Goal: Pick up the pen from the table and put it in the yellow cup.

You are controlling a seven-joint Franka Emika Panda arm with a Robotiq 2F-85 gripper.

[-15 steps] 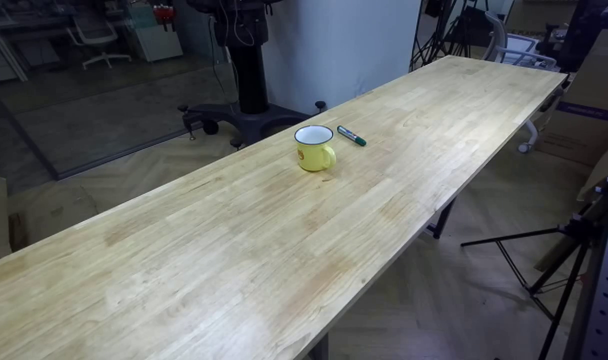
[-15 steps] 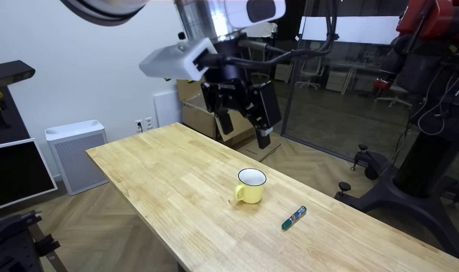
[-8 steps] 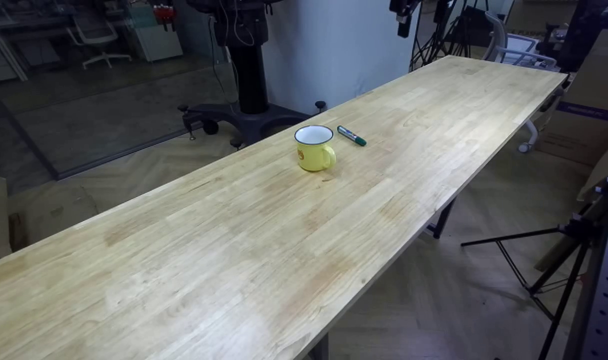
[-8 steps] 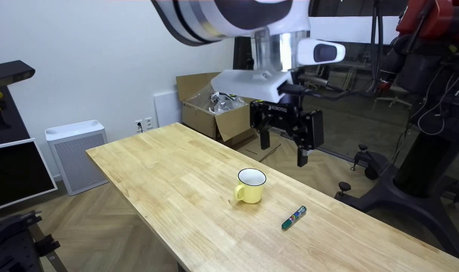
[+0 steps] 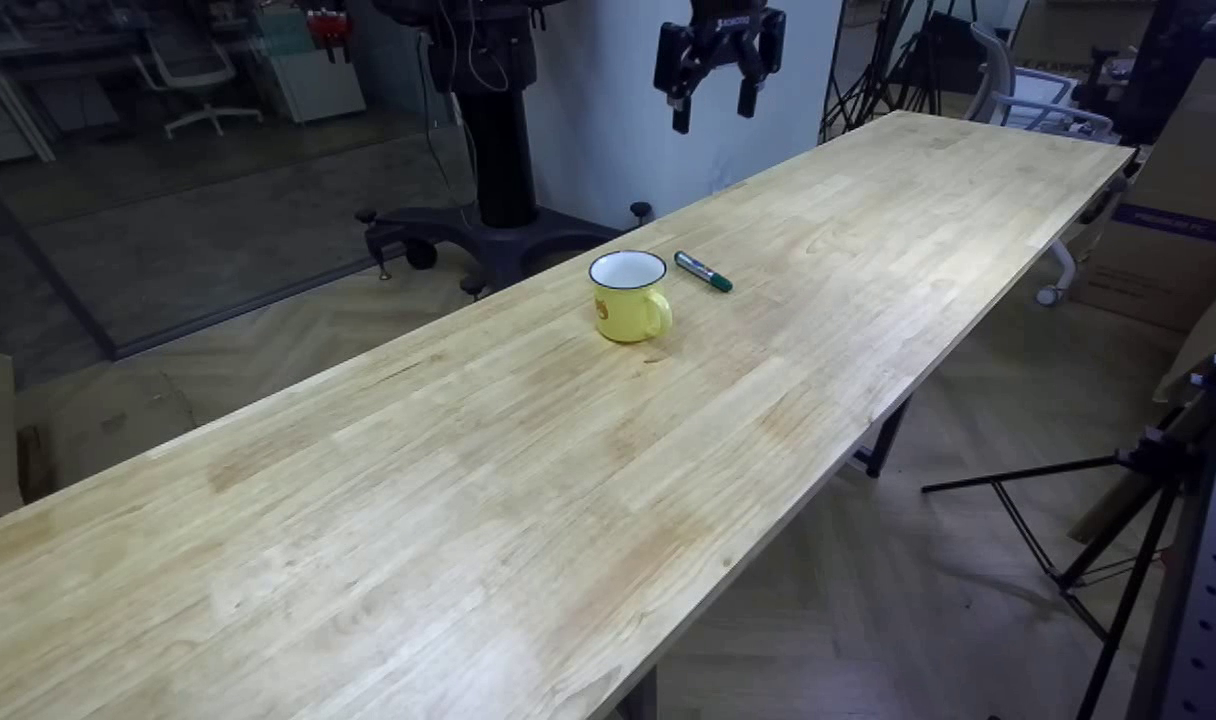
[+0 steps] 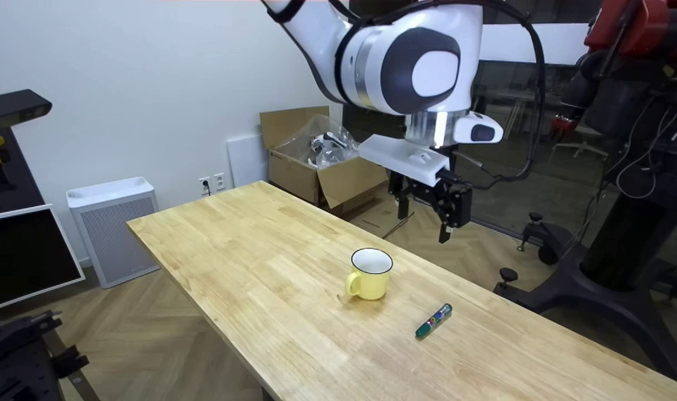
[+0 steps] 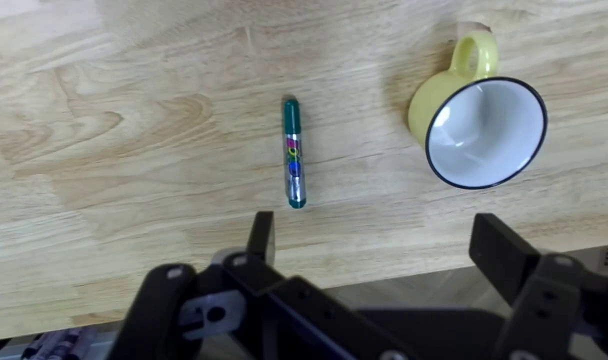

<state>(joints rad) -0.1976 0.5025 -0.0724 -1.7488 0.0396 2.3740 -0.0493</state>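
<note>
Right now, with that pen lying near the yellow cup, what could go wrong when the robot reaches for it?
The open fingers might bump the yellow cup, which stands near the pen. The pen looks round and lies loose on the table, so a nudge could roll it away.

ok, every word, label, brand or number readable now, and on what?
"ROBOTIQ": gripper, in an exterior view, small.
Pen: coloured print, no word legible.
Yellow cup: orange mark, can't tell if lettering.
Purple-banded carton: too small to read.
Brown panel behind chair: too small.
Floor cardboard: too blurred.
Sideways print past the table edge, wrist view: too blurred.
</note>
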